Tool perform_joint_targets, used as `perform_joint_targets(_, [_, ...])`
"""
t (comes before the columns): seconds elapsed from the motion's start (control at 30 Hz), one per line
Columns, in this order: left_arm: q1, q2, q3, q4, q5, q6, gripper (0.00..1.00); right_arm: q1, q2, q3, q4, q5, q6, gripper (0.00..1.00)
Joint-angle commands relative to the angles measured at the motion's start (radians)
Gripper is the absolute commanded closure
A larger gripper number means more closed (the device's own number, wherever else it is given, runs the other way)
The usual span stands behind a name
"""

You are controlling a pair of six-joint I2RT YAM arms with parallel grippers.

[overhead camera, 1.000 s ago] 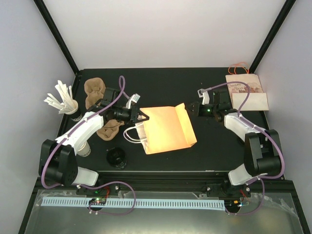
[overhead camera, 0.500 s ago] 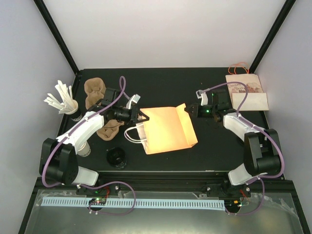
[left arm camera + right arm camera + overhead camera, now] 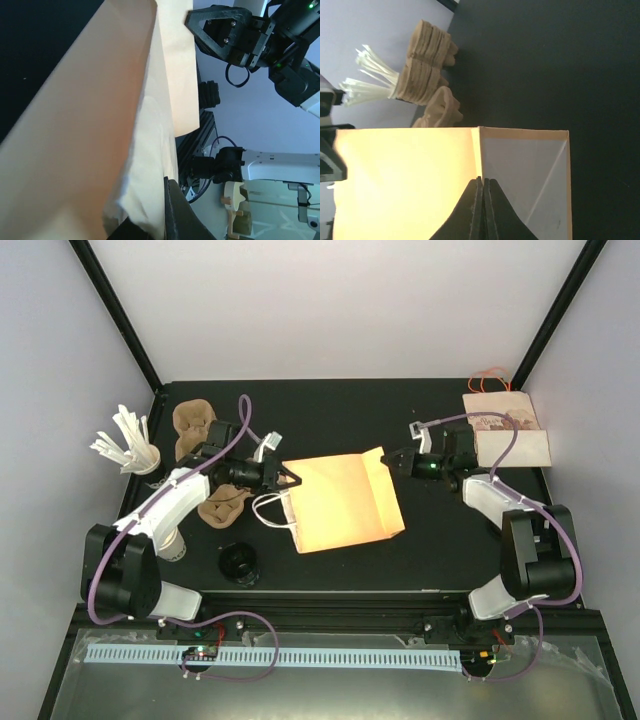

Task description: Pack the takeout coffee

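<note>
A tan paper bag (image 3: 340, 502) is held up between my grippers over the middle of the table, its white handles (image 3: 268, 512) at the left end. My left gripper (image 3: 293, 478) is shut on the bag's mouth edge; the left wrist view shows paper pinched between the dark fingers (image 3: 182, 215). My right gripper (image 3: 388, 459) is shut on the folded bottom flap at the bag's far right corner, and the right wrist view shows its closed tips (image 3: 483, 181) on the fold of the bag (image 3: 405, 180). A black-lidded cup (image 3: 238, 562) stands near the front left.
Brown pulp cup carriers (image 3: 195, 425) are stacked at the back left, with another carrier (image 3: 225, 504) under the left arm. White stirrers in a holder (image 3: 126, 445) stand at the far left. A white cup (image 3: 172, 544) sits by the left arm. Flat paper bags (image 3: 506, 430) lie at the back right.
My left gripper has pulled slightly left, drawing the bag's mouth end with it. My right gripper has shifted slightly up and back, still holding the bottom flap.
</note>
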Motion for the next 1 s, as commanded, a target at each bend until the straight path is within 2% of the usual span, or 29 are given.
perform_joint_targets(0.0, [0.044, -0.025, -0.018, -0.003, 0.053, 0.030, 0.98, -0.058, 0.017, -0.037, 0.152, -0.133, 0.113, 0.99])
perform_joint_targets(0.33, [0.084, -0.028, -0.040, 0.034, 0.107, 0.008, 0.98, -0.095, 0.050, -0.074, 0.270, -0.171, 0.199, 0.98])
perform_joint_targets(0.47, [0.068, -0.028, -0.032, 0.063, 0.115, -0.027, 0.98, -0.078, 0.028, -0.067, 0.230, -0.161, 0.159, 0.73])
perform_joint_targets(0.53, [0.051, -0.028, -0.026, 0.090, 0.116, -0.056, 0.98, -0.044, 0.001, -0.060, 0.163, -0.127, 0.105, 0.64])
perform_joint_targets(0.7, [0.038, -0.021, 0.008, 0.076, 0.086, -0.070, 0.98, 0.059, -0.146, -0.082, -0.087, 0.103, -0.056, 0.43])
perform_joint_targets(0.97, [0.039, 0.000, 0.029, 0.050, 0.076, -0.054, 0.98, 0.067, -0.386, -0.214, -0.301, 0.231, -0.141, 0.41])
